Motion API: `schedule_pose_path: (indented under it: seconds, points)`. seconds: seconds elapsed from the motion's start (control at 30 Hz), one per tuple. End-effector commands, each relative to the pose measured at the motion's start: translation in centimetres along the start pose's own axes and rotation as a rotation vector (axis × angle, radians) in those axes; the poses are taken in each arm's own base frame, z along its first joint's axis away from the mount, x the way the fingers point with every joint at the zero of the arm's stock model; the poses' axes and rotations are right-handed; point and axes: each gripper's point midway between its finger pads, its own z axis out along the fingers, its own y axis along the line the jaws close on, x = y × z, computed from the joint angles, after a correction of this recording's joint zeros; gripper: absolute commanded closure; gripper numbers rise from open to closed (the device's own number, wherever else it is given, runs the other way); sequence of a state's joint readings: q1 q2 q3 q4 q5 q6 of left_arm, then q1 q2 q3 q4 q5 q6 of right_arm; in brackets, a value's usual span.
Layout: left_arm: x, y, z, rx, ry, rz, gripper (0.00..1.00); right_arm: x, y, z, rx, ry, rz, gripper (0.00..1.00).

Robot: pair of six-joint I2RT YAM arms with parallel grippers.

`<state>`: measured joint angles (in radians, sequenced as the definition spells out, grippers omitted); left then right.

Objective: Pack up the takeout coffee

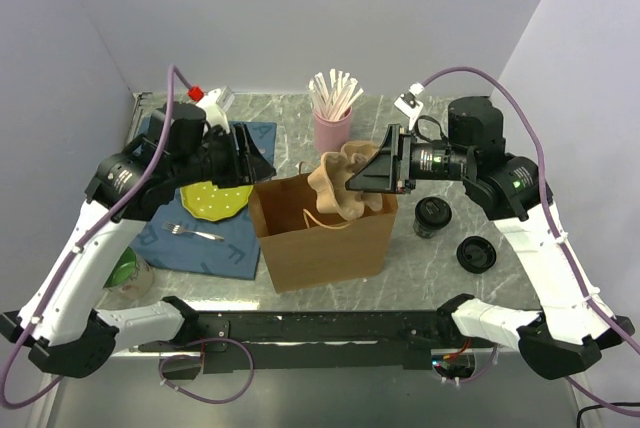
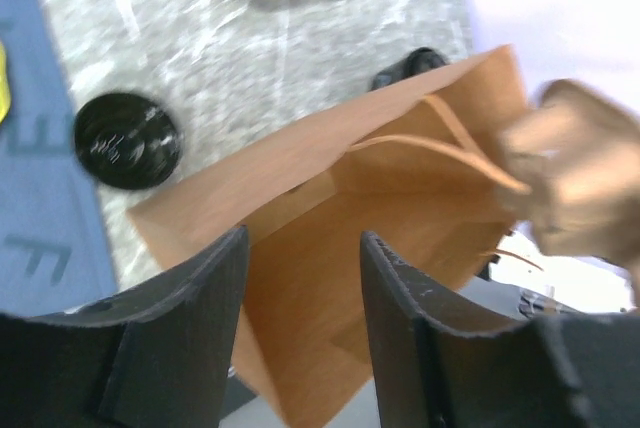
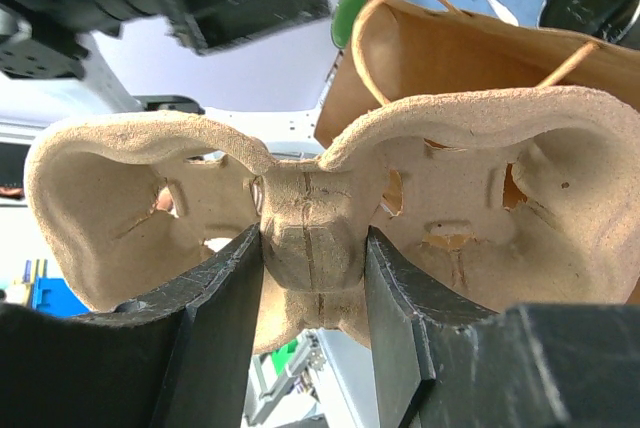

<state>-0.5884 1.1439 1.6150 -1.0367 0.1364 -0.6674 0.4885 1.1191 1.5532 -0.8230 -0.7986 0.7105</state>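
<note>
Currently the cup carrier (image 1: 340, 180) is hanging edge-down over the paper bag's (image 1: 325, 238) mouth, ready to slide in, with the right gripper (image 3: 312, 248) pinching its middle rib. The left gripper (image 2: 302, 248) is hovering spread and empty by the bag's left rim. The coffee cup (image 1: 432, 216) is standing right of the bag.

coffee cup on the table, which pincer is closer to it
Right. The right pincer, clamped on the cup carrier above the paper bag, is just left of the coffee cup; the left pincer is across the bag, farther off.
</note>
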Motion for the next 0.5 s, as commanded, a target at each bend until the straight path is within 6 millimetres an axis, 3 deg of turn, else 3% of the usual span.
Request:
schedule_pose_path:
  seconds: [0.0, 0.2, 0.33, 0.47]
  points:
    - [-2.2, -4.9, -0.9, 0.228, -0.041, 0.112, 0.50, 0.9, 0.4, -0.7, -0.014, 0.013, -0.045, 0.57]
    - [-1.3, -7.8, -0.5, 0.409, 0.020, 0.103, 0.60, 1.1, 0.0, -0.8, 0.007, 0.019, -0.060, 0.56]
    - [-0.4, -7.3, 0.9, 0.401, 0.060, 0.125, 0.63, 1.0, 0.2, -0.6, -0.010, 0.020, -0.063, 0.56]
    - [-1.3, -5.7, 2.1, 0.315, -0.009, 0.260, 0.41, 1.0, 0.2, -0.5, -0.012, 0.034, -0.060, 0.56]
